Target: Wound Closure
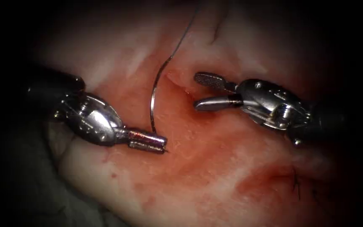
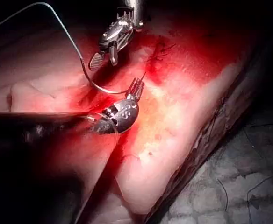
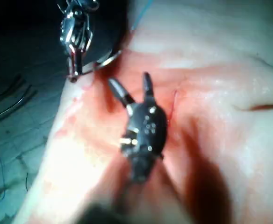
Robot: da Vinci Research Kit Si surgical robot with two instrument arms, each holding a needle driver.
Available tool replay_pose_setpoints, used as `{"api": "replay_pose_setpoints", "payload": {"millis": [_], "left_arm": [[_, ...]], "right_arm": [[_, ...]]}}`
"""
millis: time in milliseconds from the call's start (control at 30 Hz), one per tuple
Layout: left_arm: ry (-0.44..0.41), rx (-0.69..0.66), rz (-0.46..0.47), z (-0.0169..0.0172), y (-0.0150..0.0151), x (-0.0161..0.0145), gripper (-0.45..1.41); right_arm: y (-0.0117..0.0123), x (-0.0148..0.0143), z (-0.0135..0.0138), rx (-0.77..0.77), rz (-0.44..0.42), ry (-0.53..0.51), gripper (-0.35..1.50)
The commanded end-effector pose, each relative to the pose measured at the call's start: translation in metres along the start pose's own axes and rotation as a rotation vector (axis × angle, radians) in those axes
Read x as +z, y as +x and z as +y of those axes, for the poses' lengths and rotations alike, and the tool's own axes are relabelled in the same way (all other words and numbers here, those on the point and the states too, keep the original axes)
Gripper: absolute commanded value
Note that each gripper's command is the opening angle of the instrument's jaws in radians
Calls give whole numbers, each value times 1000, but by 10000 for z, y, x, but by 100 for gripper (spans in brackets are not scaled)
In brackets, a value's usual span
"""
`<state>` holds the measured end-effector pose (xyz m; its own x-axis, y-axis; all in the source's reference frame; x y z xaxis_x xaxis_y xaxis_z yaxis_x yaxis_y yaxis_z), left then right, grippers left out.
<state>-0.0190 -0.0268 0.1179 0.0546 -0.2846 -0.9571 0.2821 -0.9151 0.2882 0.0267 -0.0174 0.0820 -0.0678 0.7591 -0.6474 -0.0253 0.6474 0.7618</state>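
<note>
The left tool (image 1: 158, 142) is reaching in from the left side of the cut with its fingers (image 1: 148, 137) clamped together on the needle (image 1: 153, 101), gripping it close to the pointed end, whose tip is poking out just past the fingers toward the right. From that grip the needle is standing nearly upright in the endoscope view, its long axis running up and away from the tool and its curve bowing toward the left before bending right at the upper end, where the thread (image 1: 183, 35) is joining it and running on upward out of sight. The needle is lying over the tissue (image 1: 215, 168) just left of the cut (image 1: 179, 84), and its shaft is looking free of the tissue along the visible length. The right tool (image 1: 196, 90) is hovering on the right side of the cut with its fingers (image 1: 209, 79) spread apart, holding nothing, their tips pointing left toward the needle's upper end. Red fluid (image 1: 198, 147) is spreading over the tissue below both tools.
</note>
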Motion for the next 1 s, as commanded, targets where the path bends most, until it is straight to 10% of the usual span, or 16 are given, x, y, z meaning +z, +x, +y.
{"api": "replay_pose_setpoints", "payload": {"millis": [33,1000], "left_arm": [[-4,0,6,5,-3,7,-45],[-24,11,33,9,0,18,-45]], "right_arm": [[-6,14,0,7,2,11,61],[-13,64,-6,51,5,63,61]]}}
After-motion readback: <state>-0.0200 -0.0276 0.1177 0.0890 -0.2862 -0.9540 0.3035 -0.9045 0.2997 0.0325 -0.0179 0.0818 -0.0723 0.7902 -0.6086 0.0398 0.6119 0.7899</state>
